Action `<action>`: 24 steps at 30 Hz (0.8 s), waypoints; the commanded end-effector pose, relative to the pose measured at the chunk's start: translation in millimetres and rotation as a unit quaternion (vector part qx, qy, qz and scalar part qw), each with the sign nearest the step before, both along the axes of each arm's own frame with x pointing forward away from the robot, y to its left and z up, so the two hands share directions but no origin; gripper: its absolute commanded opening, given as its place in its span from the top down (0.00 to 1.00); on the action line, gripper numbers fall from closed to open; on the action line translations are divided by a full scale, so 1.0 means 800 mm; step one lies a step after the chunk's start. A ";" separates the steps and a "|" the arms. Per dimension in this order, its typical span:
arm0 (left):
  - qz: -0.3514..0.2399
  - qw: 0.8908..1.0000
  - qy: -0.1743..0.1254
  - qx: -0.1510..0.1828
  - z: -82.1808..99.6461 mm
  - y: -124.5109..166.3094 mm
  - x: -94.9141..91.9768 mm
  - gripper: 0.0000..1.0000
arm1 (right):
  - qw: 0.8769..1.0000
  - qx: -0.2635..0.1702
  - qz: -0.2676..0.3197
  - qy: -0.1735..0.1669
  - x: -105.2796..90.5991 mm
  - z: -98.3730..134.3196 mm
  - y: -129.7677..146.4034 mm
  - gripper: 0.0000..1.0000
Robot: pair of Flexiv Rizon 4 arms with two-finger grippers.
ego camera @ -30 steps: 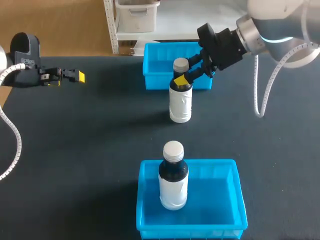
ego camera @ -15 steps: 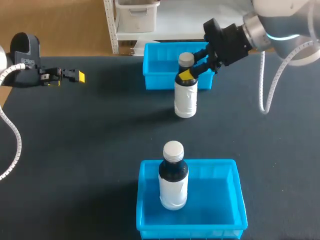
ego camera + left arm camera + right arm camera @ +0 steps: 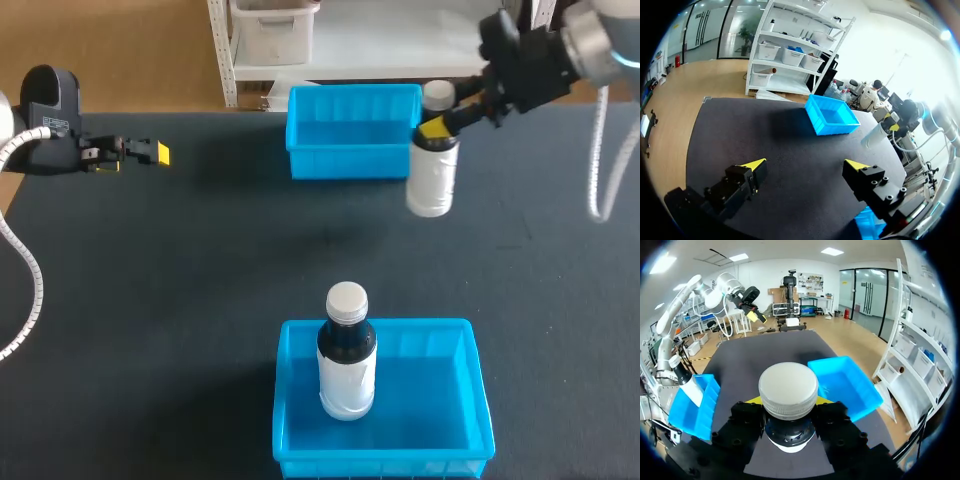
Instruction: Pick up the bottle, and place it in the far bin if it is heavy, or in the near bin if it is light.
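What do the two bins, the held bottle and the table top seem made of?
Both the far bin and near bin: likely moulded plastic, glossy blue, rounded rims. The held bottle: probably plastic, dark with a white wrap, matte pale cap. The table: dark, matte, no glare; perhaps a rubber or fabric mat.

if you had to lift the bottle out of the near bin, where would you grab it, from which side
Probably the dark shoulder just under the cap, coming down from above. The bottle stands upright and the near bin walls in its lower body, blocking a low side approach.
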State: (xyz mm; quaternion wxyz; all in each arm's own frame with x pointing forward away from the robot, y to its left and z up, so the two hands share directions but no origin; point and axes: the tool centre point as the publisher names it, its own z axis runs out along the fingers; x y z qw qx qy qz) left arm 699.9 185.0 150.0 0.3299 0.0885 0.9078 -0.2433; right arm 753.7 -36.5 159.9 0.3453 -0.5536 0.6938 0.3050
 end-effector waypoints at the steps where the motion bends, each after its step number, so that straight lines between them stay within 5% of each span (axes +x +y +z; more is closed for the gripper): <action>1: 0.000 1.000 0.000 0.000 0.000 0.000 0.000 0.00 | 1.000 -0.004 -0.023 -0.020 -0.030 0.028 -0.040 1.00; 16: 0.000 1.000 0.000 0.000 0.000 0.000 0.000 0.00 | 0.995 0.024 0.092 -0.028 -0.111 0.099 -0.089 1.00; 24: 0.000 1.000 0.000 0.000 0.000 0.000 0.000 0.00 | 0.965 0.059 0.253 -0.041 -0.173 0.124 -0.076 1.00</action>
